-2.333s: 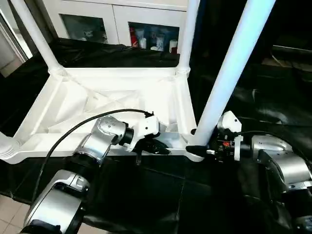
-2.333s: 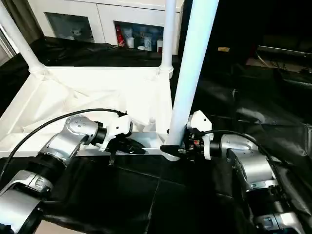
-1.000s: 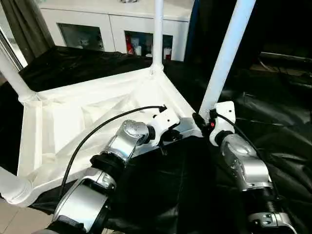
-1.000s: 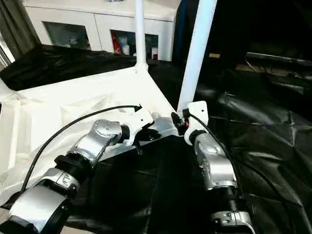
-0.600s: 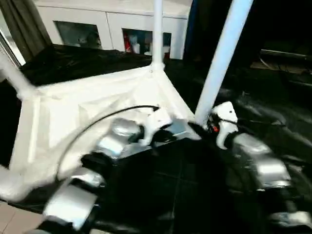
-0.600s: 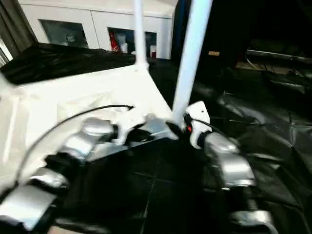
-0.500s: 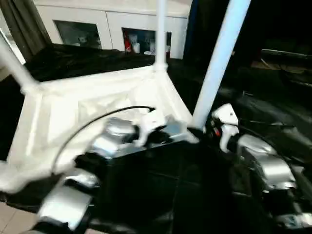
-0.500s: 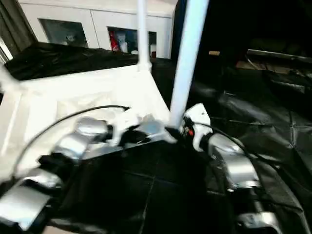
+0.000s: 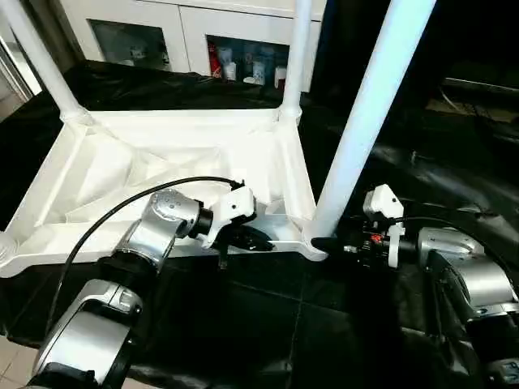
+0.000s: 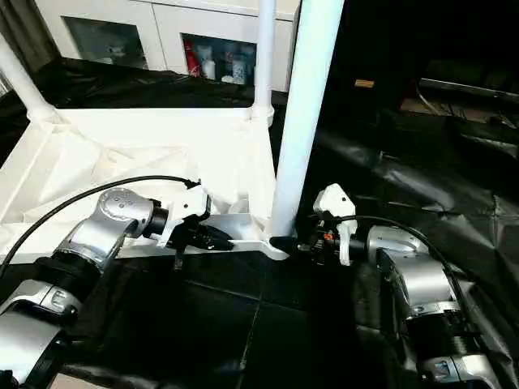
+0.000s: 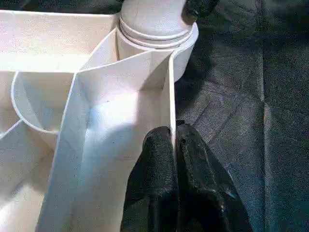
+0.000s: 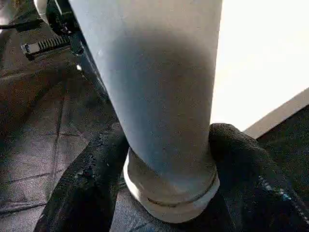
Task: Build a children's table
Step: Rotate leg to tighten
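Note:
The children's table lies upside down: its white tabletop (image 9: 81,251) rests on the black cloth with its ribbed underside up. White legs stand in the far left (image 9: 40,57), far right (image 9: 296,49) and near right (image 9: 365,121) corner sockets. My left gripper (image 9: 251,238) is shut on the thin near rim close to the near right corner; its fingers (image 11: 154,183) pinch that wall. At the base of the near right leg (image 12: 159,96) is my right gripper (image 9: 324,243), a black finger (image 12: 87,193) pressed against each side just above the socket.
The black-draped work table (image 9: 284,324) extends in front and to the right, its cloth wrinkled. A white cabinet (image 9: 219,32) with glass doors stands behind. Pale floor (image 9: 8,365) shows beyond the table's near left corner. A black cable (image 9: 122,215) arcs over my left forearm.
The tabletop, held by both grippers, has swung from a skewed position back to square with the cabinet; its near right corner and my right arm came toward me.

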Robot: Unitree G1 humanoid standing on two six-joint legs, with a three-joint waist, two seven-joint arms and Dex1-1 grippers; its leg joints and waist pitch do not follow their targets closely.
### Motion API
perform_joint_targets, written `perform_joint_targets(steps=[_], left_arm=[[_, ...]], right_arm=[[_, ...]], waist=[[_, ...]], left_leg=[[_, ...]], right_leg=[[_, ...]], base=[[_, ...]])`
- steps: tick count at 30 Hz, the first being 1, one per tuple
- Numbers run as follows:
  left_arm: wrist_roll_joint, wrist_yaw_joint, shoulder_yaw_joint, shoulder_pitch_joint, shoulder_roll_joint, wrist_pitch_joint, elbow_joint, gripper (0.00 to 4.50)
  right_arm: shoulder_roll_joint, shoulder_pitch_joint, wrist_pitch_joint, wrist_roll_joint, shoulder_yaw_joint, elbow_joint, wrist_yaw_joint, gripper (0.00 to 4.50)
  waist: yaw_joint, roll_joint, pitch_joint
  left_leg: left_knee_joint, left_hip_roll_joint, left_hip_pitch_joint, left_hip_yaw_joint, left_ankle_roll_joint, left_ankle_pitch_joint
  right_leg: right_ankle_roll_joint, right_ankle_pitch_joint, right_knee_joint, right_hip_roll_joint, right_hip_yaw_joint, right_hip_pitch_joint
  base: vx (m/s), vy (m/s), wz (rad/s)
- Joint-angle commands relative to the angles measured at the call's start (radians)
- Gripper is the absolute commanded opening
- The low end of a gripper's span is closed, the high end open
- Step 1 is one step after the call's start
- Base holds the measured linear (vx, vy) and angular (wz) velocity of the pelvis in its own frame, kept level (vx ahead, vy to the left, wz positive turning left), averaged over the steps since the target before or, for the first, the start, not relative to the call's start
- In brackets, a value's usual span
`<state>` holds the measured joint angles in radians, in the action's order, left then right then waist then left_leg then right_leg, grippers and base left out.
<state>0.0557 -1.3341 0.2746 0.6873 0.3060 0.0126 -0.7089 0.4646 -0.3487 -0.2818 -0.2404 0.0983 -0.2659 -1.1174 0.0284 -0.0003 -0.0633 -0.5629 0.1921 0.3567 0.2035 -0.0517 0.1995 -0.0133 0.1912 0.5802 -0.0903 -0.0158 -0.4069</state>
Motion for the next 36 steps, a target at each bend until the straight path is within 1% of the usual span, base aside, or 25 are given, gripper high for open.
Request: perform_joint_targets(steps=[1, 4, 6, 9, 10, 12, 14, 15, 16, 17, 18, 19, 20, 21, 22, 23, 24, 25, 26, 28, 30, 32, 33, 34, 36], left_arm=[[-0.034, -0.003, 0.001, -0.032, -0.01, 0.005, -0.014, 0.0], [-0.034, -0.003, -0.002, -0.034, -0.009, 0.005, -0.013, 0.0], [-0.029, 0.007, -0.003, -0.038, -0.008, 0.005, -0.012, 0.0], [-0.022, 0.022, -0.003, -0.039, -0.008, 0.007, -0.014, 0.0], [-0.015, 0.041, -0.003, -0.039, -0.011, 0.006, -0.02, 0.0], [0.0, 0.085, -0.005, -0.033, -0.021, 0.005, -0.036, 0.0], [0.01, 0.116, -0.007, -0.028, -0.028, 0.005, -0.049, 0.0], [0.018, 0.178, -0.016, -0.019, -0.052, 0.011, -0.067, 0.0], [0.027, 0.236, -0.022, -0.009, -0.075, 0.016, -0.083, 0.0], [0.044, 0.334, -0.028, 0.008, -0.117, 0.022, -0.111, 0.0], [0.047, 0.354, -0.028, 0.012, -0.127, 0.025, -0.117, 0.0], [0.051, 0.371, -0.028, 0.015, -0.136, 0.027, -0.122, 0.0], [0.055, 0.413, -0.029, 0.022, -0.16, 0.034, -0.132, 0.0], [0.055, 0.414, -0.029, 0.022, -0.16, 0.034, -0.132, 0.0], [0.056, 0.444, -0.027, 0.028, -0.194, 0.049, -0.136, 0.0], [0.056, 0.448, -0.026, 0.028, -0.201, 0.051, -0.136, 0.0], [0.058, 0.483, -0.015, 0.03, -0.259, 0.072, -0.135, 0.0], [0.061, 0.486, -0.004, 0.026, -0.282, 0.074, -0.128, 0.0], [0.061, 0.486, -0.004, 0.026, -0.282, 0.074, -0.128, 0.0], [0.065, 0.485, 0.01, 0.021, -0.312, 0.07, -0.126, 0.0], [0.066, 0.48, 0.017, 0.016, -0.328, 0.071, -0.122, 0.0], [0.07, 0.473, 0.024, 0.012, -0.327, 0.065, -0.12, 0.0], [0.071, 0.465, 0.024, 0.011, -0.317, 0.06, -0.121, 0.0], [0.072, 0.461, 0.024, 0.011, -0.312, 0.058, -0.121, 0.0], [0.074, 0.449, 0.022, 0.011, -0.294, 0.053, -0.121, 0.0]], right_arm=[[-0.013, -0.004, -0.013, -0.012, 0.037, -0.008, -0.028, 2.49], [-0.016, -0.006, -0.011, -0.015, 0.038, -0.014, -0.038, 2.21], [-0.019, 0.003, -0.009, -0.018, 0.039, -0.014, -0.044, 2.16], [-0.024, 0.016, -0.011, -0.019, 0.037, -0.008, -0.034, 2.11], [-0.029, 0.025, -0.013, -0.018, 0.035, -0.003, -0.02, 2.09], [-0.043, 0.036, -0.011, -0.002, 0.031, -0.005, 0.026, 2.09], [-0.052, 0.042, -0.009, 0.01, 0.029, -0.008, 0.059, 2.07], [-0.085, 0.052, -0.011, 0.038, 0.023, -0.022, 0.145, 2.06], [-0.117, 0.06, -0.012, 0.061, 0.019, -0.033, 0.221, 2.06], [-0.179, 0.071, -0.021, 0.091, 0.006, -0.05, 0.353, 2.06], [-0.194, 0.073, -0.023, 0.097, 0.002, -0.054, 0.382, 2.06], [-0.208, 0.074, -0.025, 0.101, -0.001, -0.058, 0.409, 2.04], [-0.25, 0.072, -0.034, 0.11, -0.019, -0.071, 0.491, 2.03], [-0.25, 0.072, -0.035, 0.11, -0.019, -0.071, 0.492, 2.02], [-0.306, 0.067, -0.051, 0.115, -0.045, -0.086, 0.594, 2.01], [-0.316, 0.066, -0.053, 0.117, -0.049, -0.089, 0.613, 2.01], [-0.401, 0.054, -0.069, 0.126, -0.08, -0.111, 0.762, 2.0], [-0.428, 0.045, -0.066, 0.133, -0.084, -0.12, 0.808, 2.0], [-0.428, 0.045, -0.066, 0.133, -0.084, -0.12, 0.808, 2.0], [-0.457, 0.033, -0.058, 0.153, -0.079, -0.122, 0.849, 2.0], [-0.468, 0.024, -0.05, 0.168, -0.071, -0.12, 0.862, 2.0], [-0.457, 0.018, -0.019, 0.163, -0.052, -0.112, 0.812, 2.0], [-0.443, 0.018, -0.012, 0.16, -0.052, -0.105, 0.793, 2.56], [-0.437, 0.019, -0.012, 0.157, -0.054, -0.102, 0.784, 2.7], [-0.412, 0.019, -0.011, 0.151, -0.06, -0.093, 0.75, 2.85]], waist=[[0.008, -0.023, 0.043], [0.009, -0.024, 0.044], [0.009, -0.024, 0.043], [0.009, -0.022, 0.042], [0.009, -0.017, 0.042], [0.009, -0.018, 0.042], [0.006, -0.018, 0.038], [0.004, -0.018, 0.036], [0.003, -0.012, 0.031], [-0.001, -0.015, 0.03], [-0.003, -0.017, 0.03], [-0.005, -0.018, 0.029], [-0.005, -0.017, 0.031], [-0.008, -0.011, 0.026], [-0.008, -0.01, 0.029], [-0.008, -0.009, 0.03], [-0.008, 0.001, 0.031], [-0.01, 0.0, 0.03], [-0.012, 0.0, 0.031], [-0.013, 0.002, 0.032], [-0.014, 0.0, 0.033], [-0.012, 0.0, 0.034], [-0.013, -0.003, 0.034], [-0.011, -0.005, 0.035], [-0.01, -0.002, 0.035]], left_leg=[[0.053, 0.038, -0.001, -0.005, 0.116, 0.101], [0.051, 0.037, 0.0, -0.005, 0.126, 0.086], [0.051, 0.037, 0.0, -0.004, 0.127, 0.088], [0.053, 0.037, 0.0, -0.006, 0.115, 0.11], [0.053, 0.037, -0.001, -0.006, 0.113, 0.111], [0.054, 0.037, -0.002, -0.006, 0.109, 0.114], [0.059, 0.036, -0.002, -0.008, 0.091, 0.155], [0.062, 0.036, 0.0, -0.009, 0.083, 0.17], [0.067, 0.036, -0.003, -0.012, 0.055, 0.214], [0.072, 0.035, -0.006, -0.015, 0.028, 0.249], [0.074, 0.034, -0.005, -0.017, 0.016, 0.259], [0.08, 0.033, -0.005, -0.023, 0.0, 0.283], [0.081, 0.034, -0.005, -0.025, -0.003, 0.288], [0.083, 0.033, -0.009, -0.021, -0.005, 0.317], [0.082, 0.031, -0.012, -0.024, -0.008, 0.336], [0.084, 0.03, -0.011, -0.026, -0.01, 0.345], [0.086, 0.03, -0.01, -0.027, -0.014, 0.341], [0.086, 0.029, -0.014, -0.026, -0.021, 0.355], [0.088, 0.029, -0.012, -0.029, -0.024, 0.358], [0.087, 0.028, -0.013, -0.027, -0.021, 0.367], [0.087, 0.028, -0.01, -0.027, -0.014, 0.363], [0.087, 0.027, -0.006, -0.026, -0.002, 0.351], [0.087, 0.027, -0.004, -0.026, 0.002, 0.34], [0.086, 0.028, -0.005, -0.025, 0.008, 0.331], [0.087, 0.029, -0.004, -0.025, 0.013, 0.323]], right_leg=[[0.3, 0.054, -0.045, -0.041, 0.021, 0.046], [0.302, 0.033, -0.043, -0.041, 0.021, 0.047], [0.302, 0.039, -0.043, -0.041, 0.02, 0.046], [0.295, 0.079, -0.048, -0.041, 0.021, 0.045], [0.296, 0.078, -0.047, -0.041, 0.021, 0.045], [0.294, 0.075, -0.049, -0.039, 0.022, 0.044], [0.28, 0.139, -0.057, -0.04, 0.022, 0.042], [0.272, 0.17, -0.06, -0.041, 0.023, 0.04], [0.247, 0.26, -0.071, -0.044, 0.024, 0.034], [0.223, 0.335, -0.078, -0.044, 0.025, 0.033], [0.209, 0.363, -0.08, -0.043, 0.024, 0.033], [0.182, 0.418, -0.085, -0.045, 0.023, 0.033], [0.172, 0.426, -0.085, -0.045, 0.022, 0.034], [0.162, 0.433, -0.094, -0.041, 0.025, 0.024], [0.153, 0.45, -0.095, -0.042, 0.027, 0.022], [0.145, 0.462, -0.097, -0.042, 0.027, 0.022], [0.143, 0.454, -0.095, -0.043, 0.028, 0.023], [0.135, 0.469, -0.1, -0.042, 0.028, 0.015], [0.129, 0.47, -0.099, -0.041, 0.027, 0.018], [0.124, 0.455, -0.101, -0.039, 0.028, 0.016], [0.125, 0.428, -0.1, -0.038, 0.029, 0.018], [0.126, 0.411, -0.099, -0.039, 0.029, 0.02], [0.127, 0.401, -0.098, -0.039, 0.028, 0.023], [0.129, 0.39, -0.097, -0.039, 0.029, 0.023], [0.136, 0.376, -0.096, -0.04, 0.029, 0.024]], base=[[0.0, 0.0, 0.0], [0.0, 0.0, 0.0], [0.0, 0.0, 0.0], [0.0, 0.0, 0.0], [0.0, 0.0, 0.0], [0.0, 0.0, 0.0], [0.0, 0.0, 0.0], [0.0, 0.0, 0.0], [0.0, 0.0, 0.0], [0.0, 0.0, 0.0], [0.0, 0.0, 0.0], [0.0, 0.0, 0.0], [0.0, 0.0, 0.0], [0.0, 0.0, 0.0], [0.0, 0.0, 0.0], [0.0, 0.0, 0.0], [0.0, 0.0, 0.0], [0.0, 0.0, 0.0], [0.0, 0.0, 0.0], [0.0, 0.0, 0.0], [0.0, 0.0, 0.0], [0.0, 0.0, 0.0], [0.0, 0.0, 0.0], [0.0, 0.0, 0.0], [0.0, 0.0, 0.0]])
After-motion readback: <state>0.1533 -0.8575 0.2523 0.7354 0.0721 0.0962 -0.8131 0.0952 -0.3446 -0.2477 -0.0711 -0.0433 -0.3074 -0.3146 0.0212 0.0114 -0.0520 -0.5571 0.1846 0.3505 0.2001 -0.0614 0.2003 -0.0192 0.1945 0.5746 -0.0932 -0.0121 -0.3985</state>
